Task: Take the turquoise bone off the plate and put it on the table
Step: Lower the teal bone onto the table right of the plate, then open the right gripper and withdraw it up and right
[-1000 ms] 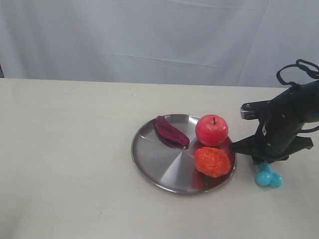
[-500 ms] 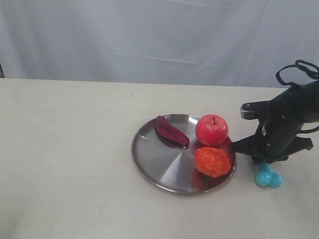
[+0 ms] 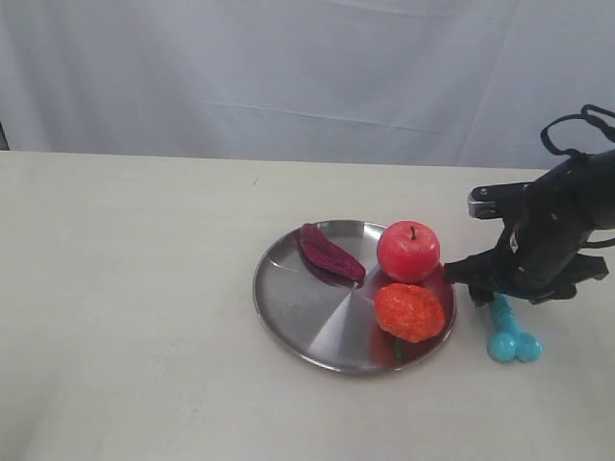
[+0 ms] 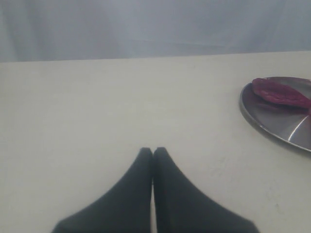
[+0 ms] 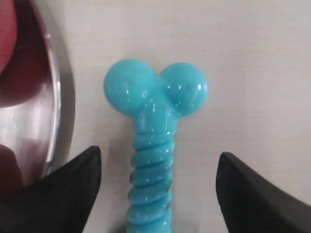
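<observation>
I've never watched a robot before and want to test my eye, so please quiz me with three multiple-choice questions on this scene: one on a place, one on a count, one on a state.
1. Where is the turquoise bone, relative to the plate?
A. on it
B. on the table beside it
C. under it

2. How many things lie on the plate?
A. one
B. three
C. five

3. How is the right hand?
A. open, fingers either side of the bone
B. shut on the bone
C. shut and empty

Answers:
1 B, the bone lies on the table just outside the rim.
2 B, an apple, an orange-red bumpy fruit and a dark purple piece.
3 A, the right wrist view shows gaps between fingers and bone.
</observation>
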Action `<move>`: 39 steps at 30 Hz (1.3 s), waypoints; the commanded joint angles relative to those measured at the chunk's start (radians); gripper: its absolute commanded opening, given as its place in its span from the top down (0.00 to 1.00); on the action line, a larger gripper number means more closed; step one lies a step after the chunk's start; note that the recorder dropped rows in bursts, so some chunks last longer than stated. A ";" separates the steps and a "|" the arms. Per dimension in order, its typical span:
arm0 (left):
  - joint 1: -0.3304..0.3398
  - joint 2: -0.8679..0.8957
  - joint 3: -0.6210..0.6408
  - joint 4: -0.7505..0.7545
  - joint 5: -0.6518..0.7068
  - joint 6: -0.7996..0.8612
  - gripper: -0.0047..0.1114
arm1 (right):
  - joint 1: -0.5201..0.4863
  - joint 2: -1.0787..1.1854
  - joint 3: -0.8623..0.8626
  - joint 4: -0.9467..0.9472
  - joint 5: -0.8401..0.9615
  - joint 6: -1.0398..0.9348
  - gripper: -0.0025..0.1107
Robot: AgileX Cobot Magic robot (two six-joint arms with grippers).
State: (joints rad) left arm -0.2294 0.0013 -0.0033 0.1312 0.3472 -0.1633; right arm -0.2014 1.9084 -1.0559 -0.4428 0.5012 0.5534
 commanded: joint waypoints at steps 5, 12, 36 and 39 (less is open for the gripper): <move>-0.003 -0.001 0.003 0.000 -0.001 -0.001 0.96 | -0.006 -0.148 -0.002 -0.012 0.070 0.006 0.40; -0.003 -0.001 0.003 0.000 -0.001 -0.001 0.96 | -0.004 -0.338 -0.002 -0.004 0.190 0.006 0.40; -0.003 -0.001 0.003 0.000 -0.001 -0.001 0.96 | 0.415 -1.037 0.155 0.172 0.566 0.039 0.74; -0.003 -0.001 0.003 0.000 -0.001 -0.001 0.96 | 0.486 -1.085 0.219 0.172 0.557 0.062 0.84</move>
State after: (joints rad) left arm -0.2294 0.0013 -0.0033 0.1312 0.3472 -0.1633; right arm 0.2285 0.8640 -0.8892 -0.2735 1.0752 0.5889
